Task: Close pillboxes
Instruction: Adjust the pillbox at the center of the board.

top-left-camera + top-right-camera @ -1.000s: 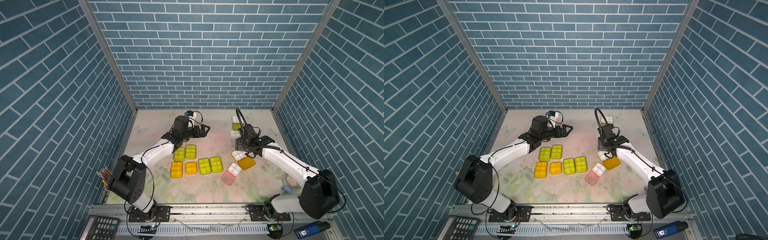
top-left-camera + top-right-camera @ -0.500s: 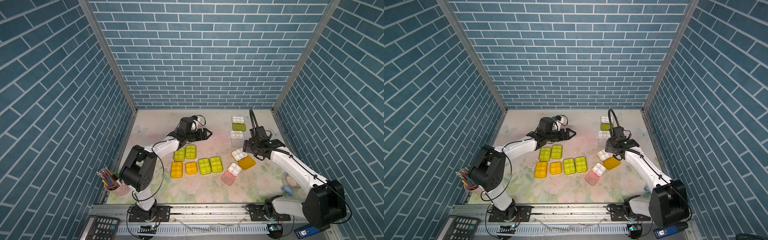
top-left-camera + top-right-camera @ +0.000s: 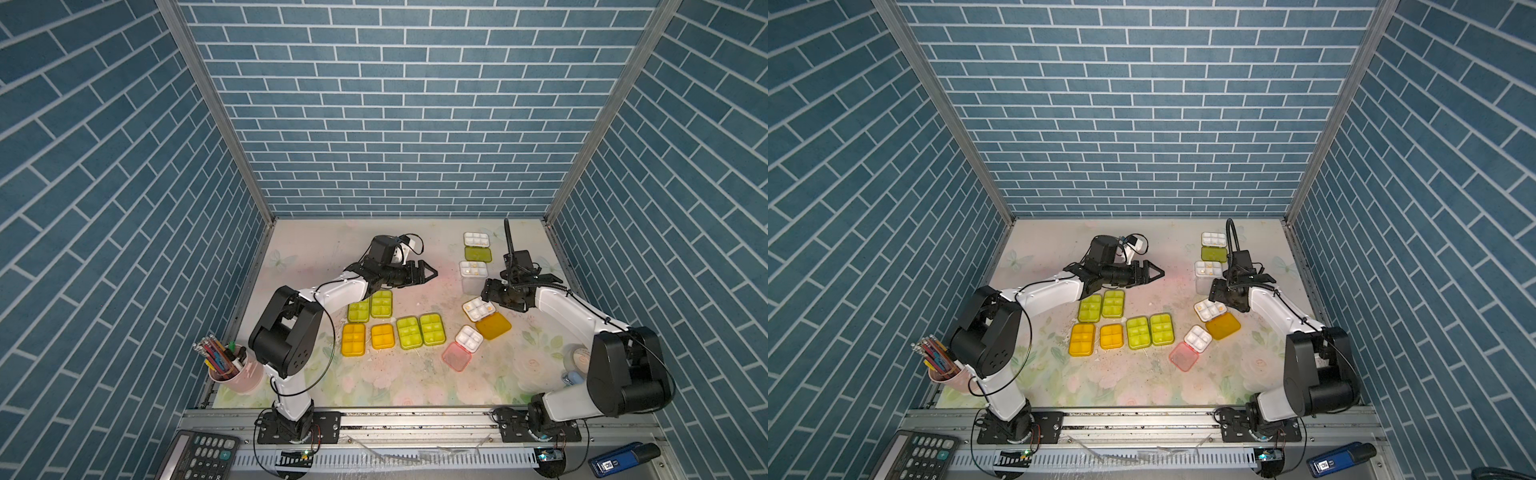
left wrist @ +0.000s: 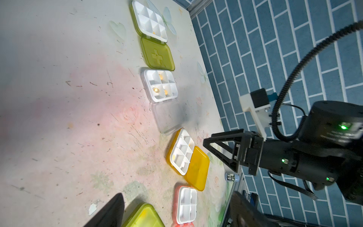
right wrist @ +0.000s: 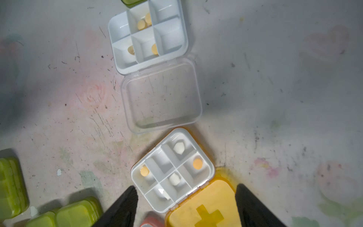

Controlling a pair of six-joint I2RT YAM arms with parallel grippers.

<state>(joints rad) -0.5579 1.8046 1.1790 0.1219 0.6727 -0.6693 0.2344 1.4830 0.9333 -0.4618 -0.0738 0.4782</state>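
We found the pillboxes (image 3: pixel 409 332) spread over the flowered table (image 3: pixel 374 386). Six of them lay shut in a cluster near the left arm, four lime green and two orange-yellow. Four more sat open in a line on the right side, their lids flat on the table. The green-lidded box (image 3: pixel 477 240) was farthest back, then came the clear box (image 5: pixel 149 39), the orange box (image 5: pixel 172 169) and the pink box (image 3: pixel 469 338) nearest the front. Pills showed in the trays of the clear box and the orange box. The left gripper (image 3: pixel 432 274) hung above bare table just behind the shut cluster, its fingers apart and holding nothing. The right gripper (image 5: pixel 184 187) hovered over the orange box, fingers (image 5: pixel 121 208) spread to either side of its hinge end. Whether they touched it we could not tell.
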